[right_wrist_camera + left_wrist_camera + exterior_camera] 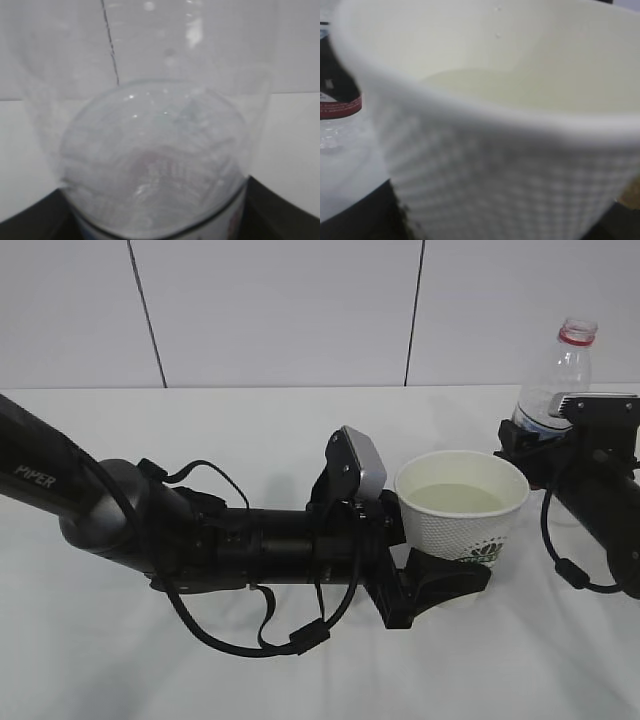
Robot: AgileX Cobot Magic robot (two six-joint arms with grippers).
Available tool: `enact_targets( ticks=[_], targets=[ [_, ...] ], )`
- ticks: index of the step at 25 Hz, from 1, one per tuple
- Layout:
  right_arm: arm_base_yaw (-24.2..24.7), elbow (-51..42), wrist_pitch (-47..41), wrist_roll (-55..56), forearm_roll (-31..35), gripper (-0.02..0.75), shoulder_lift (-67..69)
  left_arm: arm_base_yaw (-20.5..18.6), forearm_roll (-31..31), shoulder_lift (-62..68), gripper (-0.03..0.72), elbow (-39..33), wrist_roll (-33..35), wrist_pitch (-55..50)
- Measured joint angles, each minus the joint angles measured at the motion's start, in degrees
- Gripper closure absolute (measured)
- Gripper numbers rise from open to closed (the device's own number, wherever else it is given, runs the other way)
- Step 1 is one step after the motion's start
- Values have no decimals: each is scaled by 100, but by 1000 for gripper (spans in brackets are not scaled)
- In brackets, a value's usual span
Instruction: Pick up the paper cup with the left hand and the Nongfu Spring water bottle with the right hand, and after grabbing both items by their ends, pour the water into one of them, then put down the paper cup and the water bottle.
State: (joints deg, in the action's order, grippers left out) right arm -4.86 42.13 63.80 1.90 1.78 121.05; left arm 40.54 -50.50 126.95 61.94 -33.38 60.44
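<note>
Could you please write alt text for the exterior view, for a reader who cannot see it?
The left hand holds a white paper cup with water in it above a white table. At right, the right hand holds an upright, uncapped clear water bottle around its lower body.

Matt, dimple-embossed white paper cup [462, 508]; clear, glossy ribbed plastic bottle [560, 380]; matt white table [120, 650].

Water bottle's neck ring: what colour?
Red, on the water bottle; the neck ring shows best in the exterior view.
</note>
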Motion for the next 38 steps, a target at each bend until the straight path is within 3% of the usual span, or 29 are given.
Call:
enact_targets(
  ticks=[18,23,38],
  targets=[
    [0,446,126,9,11,262,465,0,179,0,154,0,0,0],
    [0,446,126,9,11,191,465,0,179,0,154,0,0,0],
    [0,446,135,9,22,118,465,0,179,0,154,0,0,0]
  ],
)
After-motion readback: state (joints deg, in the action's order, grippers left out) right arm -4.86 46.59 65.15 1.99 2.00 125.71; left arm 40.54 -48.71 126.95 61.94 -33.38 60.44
